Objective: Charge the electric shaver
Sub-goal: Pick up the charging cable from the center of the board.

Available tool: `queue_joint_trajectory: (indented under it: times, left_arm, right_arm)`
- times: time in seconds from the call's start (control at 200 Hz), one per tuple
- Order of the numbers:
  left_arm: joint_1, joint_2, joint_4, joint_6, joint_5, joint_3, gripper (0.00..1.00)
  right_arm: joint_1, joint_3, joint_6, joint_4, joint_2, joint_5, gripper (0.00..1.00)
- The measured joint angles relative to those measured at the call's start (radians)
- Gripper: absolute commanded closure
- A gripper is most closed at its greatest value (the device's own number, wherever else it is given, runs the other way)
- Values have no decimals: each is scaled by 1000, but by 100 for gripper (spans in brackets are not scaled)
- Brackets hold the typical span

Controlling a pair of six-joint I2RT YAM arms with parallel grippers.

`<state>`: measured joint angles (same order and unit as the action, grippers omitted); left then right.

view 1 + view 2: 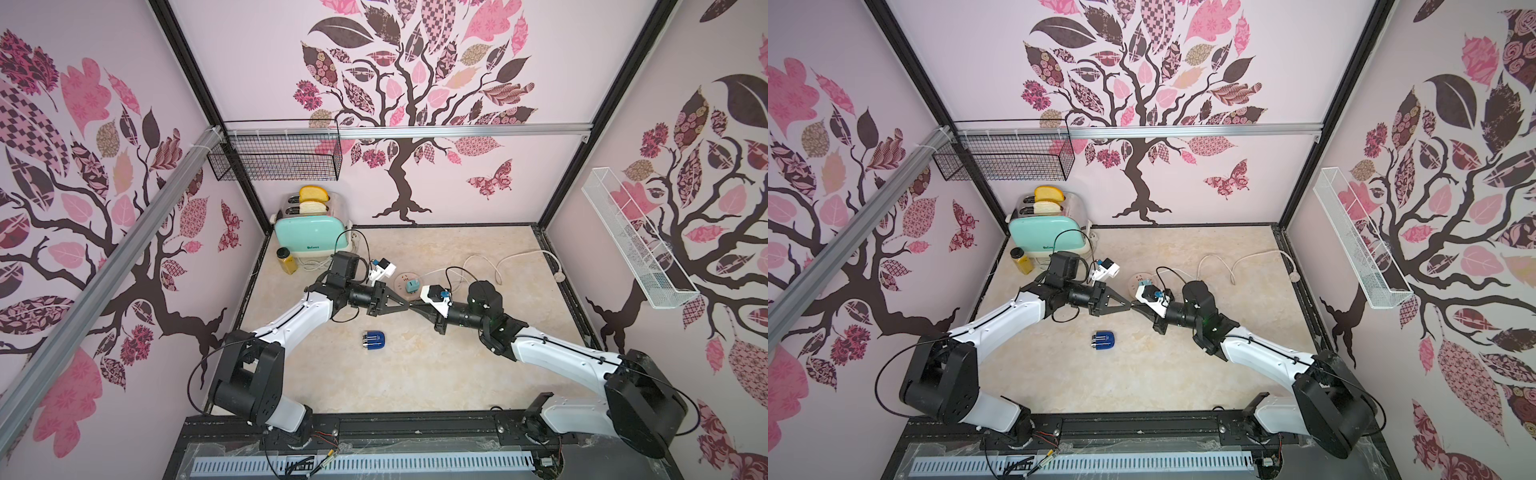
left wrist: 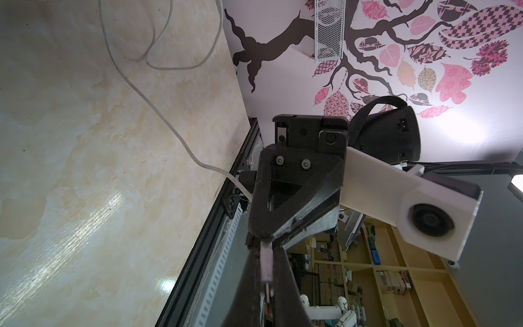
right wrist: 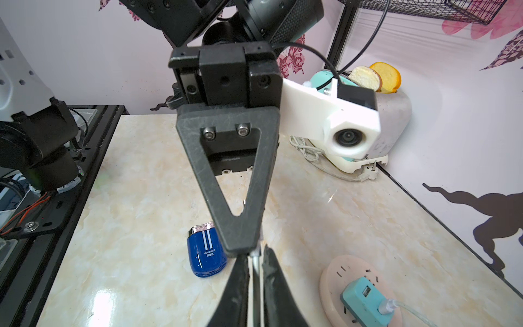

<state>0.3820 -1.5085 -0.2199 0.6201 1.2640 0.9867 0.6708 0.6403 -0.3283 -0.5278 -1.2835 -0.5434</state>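
Right wrist view: shaver [image 3: 206, 253] lies flat.
Shaver: likely light, stiff, slick; grip blue sides, not foil head [image 3: 202, 226].
Left gripper [image 2: 264, 254]: pinching plug [image 2: 267, 266].
Right gripper [image 3: 255, 263]: jaws narrow, grip unclear.

Shaver [image 1: 375, 340] dk blue w/ white stripes; adapter [image 3: 359, 297] teal; power strip [image 3: 334, 276] pale pink.

Beige marbled surface [image 1: 436, 374], mint toaster [image 1: 309, 241] in far left corner, yellow jar [image 1: 287, 261] beside it, pink power strip [image 1: 404, 286] near centre, white cable [image 1: 498, 274] trailing toward right edge, electric shaver [image 1: 375, 340] lying nearer front edge.
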Motion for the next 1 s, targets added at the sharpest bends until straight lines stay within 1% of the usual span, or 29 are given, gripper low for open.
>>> queue_joint_trajectory:
  times: [0.115, 0.21, 0.355, 0.425, 0.445, 0.475, 0.5, 0.54, 0.595, 0.65, 0.705, 0.78, 0.81, 0.825, 0.845, 0.9, 1.0]
  left_arm:
    - [0, -1, 0, -1, 2, 0, 100]
    - [-1, -2, -1, -3, 2, 1, 100]
    - [-1, -9, -9, -15, 3, 6, 100]
    - [-1, -10, -32, -40, 2, 10, 80]
    - [-1, -10, -45, -45, 2, 12, 73]
    - [-1, -10, -72, -64, -1, 20, 58]
    - [-3, -9, -98, -92, -5, 27, 49]
    - [-9, -7, -144, -124, -12, 42, 42]
    - [-32, 7, -202, -175, -30, 61, 35]
    - [-81, 45, -241, -209, -56, 68, 30]
    - [-145, 97, -256, -233, -85, 66, 29]
    - [-235, 184, -269, -281, -160, 65, 28]
    - [-261, 216, -280, -313, -198, 67, 28]
    - [-271, 232, -299, -351, -222, 72, 28]
    - [-276, 244, -315, -371, -242, 78, 28]
    - [-275, 264, -380, -488, -318, 110, 28]
    - [-229, 266, -449, -692, -463, 134, 25]
  right_arm:
    - [0, 0, 0, 0, 0, 1, 93]
    - [0, 0, 2, 1, 0, 2, 100]
    - [0, 0, 4, 5, 0, 5, 100]
    - [0, 0, 3, 11, 0, 5, 100]
    - [0, 0, 3, 15, 0, 5, 100]
    - [0, 0, 3, 23, 0, 8, 100]
    - [1, 0, 2, 30, 2, 10, 100]
    - [2, 0, -2, 47, 6, 16, 100]
    - [2, 0, -8, 80, 21, 26, 100]
    - [2, 0, -13, 116, 44, 36, 100]
    - [2, -1, -18, 149, 73, 47, 100]
    - [2, -8, -28, 193, 119, 61, 100]
    - [2, -12, -33, 212, 136, 67, 100]
    - [2, -14, -38, 222, 145, 70, 100]
    - [2, -15, -40, 235, 154, 75, 100]
    - [2, -21, -55, 278, 181, 91, 100]
    - [2, -32, -82, 341, 217, 127, 100]
